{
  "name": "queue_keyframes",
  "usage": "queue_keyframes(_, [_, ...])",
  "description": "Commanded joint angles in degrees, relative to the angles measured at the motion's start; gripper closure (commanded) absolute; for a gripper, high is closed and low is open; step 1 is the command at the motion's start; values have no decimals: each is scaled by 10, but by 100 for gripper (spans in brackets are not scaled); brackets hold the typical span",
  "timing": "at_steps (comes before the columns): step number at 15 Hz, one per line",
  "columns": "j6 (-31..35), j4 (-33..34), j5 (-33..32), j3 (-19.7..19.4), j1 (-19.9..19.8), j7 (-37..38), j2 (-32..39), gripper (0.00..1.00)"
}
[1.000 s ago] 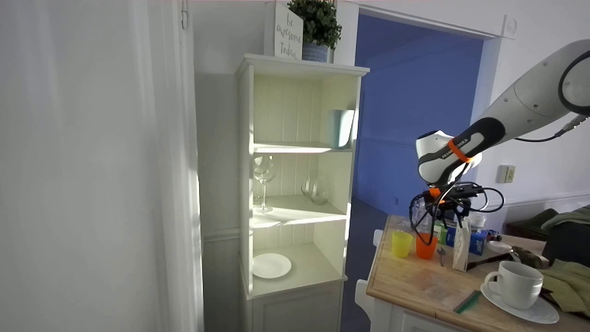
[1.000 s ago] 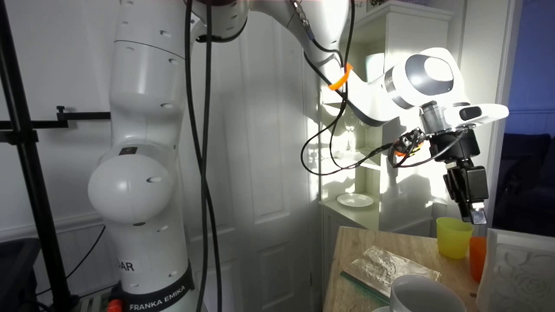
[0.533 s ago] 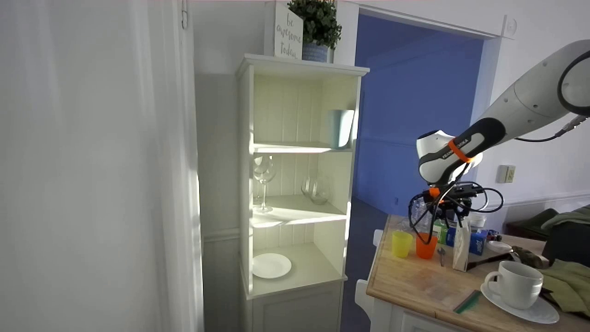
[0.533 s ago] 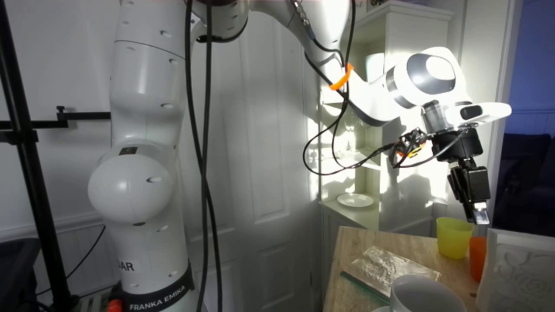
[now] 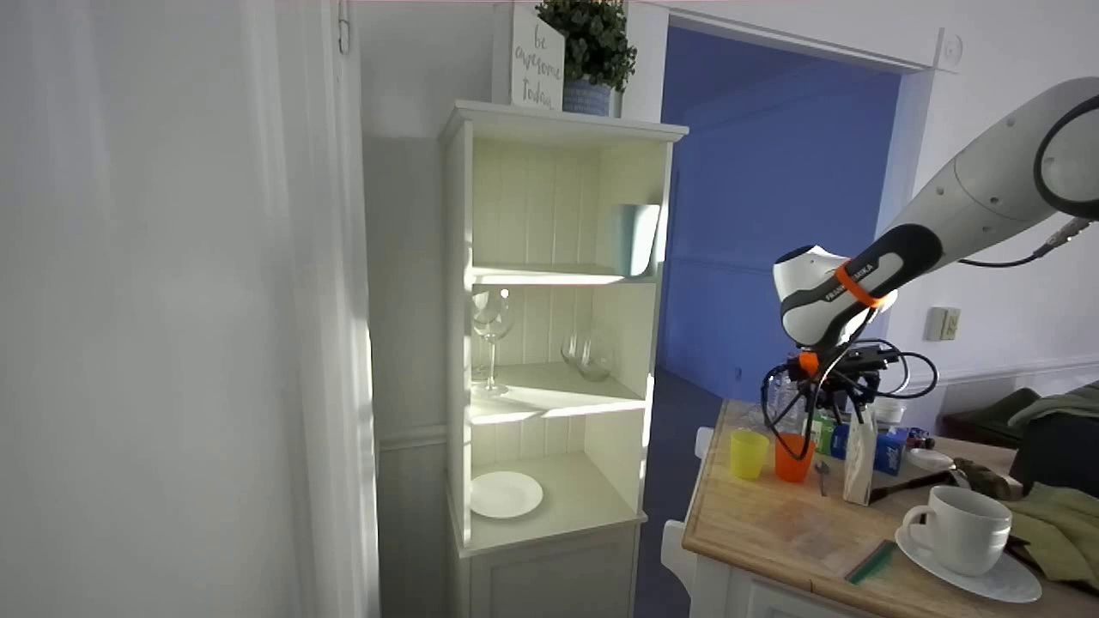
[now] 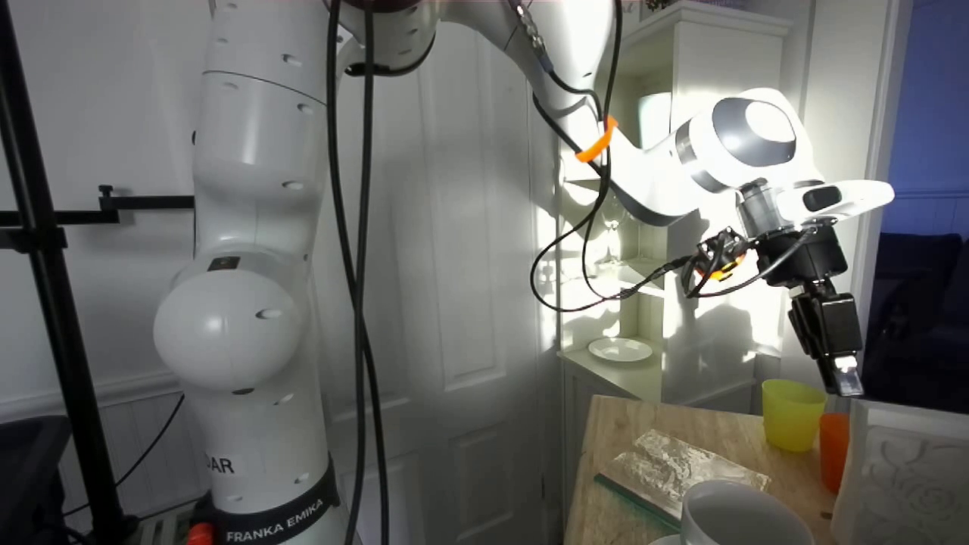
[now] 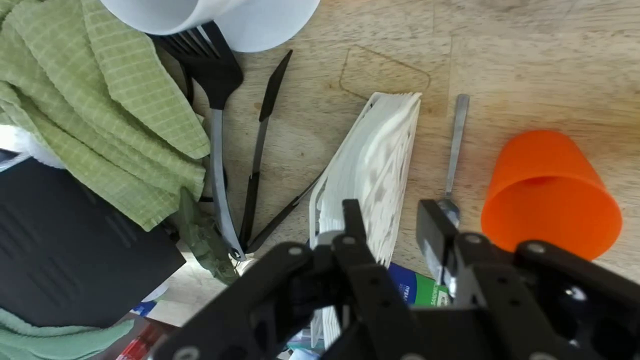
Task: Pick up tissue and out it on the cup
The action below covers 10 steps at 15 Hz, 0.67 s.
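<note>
White arm [image 6: 246, 174], orange band [image 6: 598, 142], black hand [image 7: 391, 210]

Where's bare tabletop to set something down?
In the wrist view, faintly marked bare wood lies between saucer, tissues and spoon; in an exterior view, more shows between plastic bag and yellow cup. Crowded: utensils between tissues and green towel.

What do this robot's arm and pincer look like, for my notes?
The arm is rounded and mostly white, with dark patches; an orange band wraps it and black cables hang loosely along it. Its black base collar reads FRANKA EMIKA in white. The pincer is black, with two blocky fingers.
</note>
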Motion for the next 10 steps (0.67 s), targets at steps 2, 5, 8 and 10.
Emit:
queue_keyframes(2, [-4,14,-28,-5,5,28,12,71])
queue_keyframes(5, [-4,14,-37,-6,6,35,15,73])
queue_keyframes(8, [-2,15,-41,-5,5,40,16,76])
queue_keyframes(10, [-3,16,-39,-5,4,41,17,79])
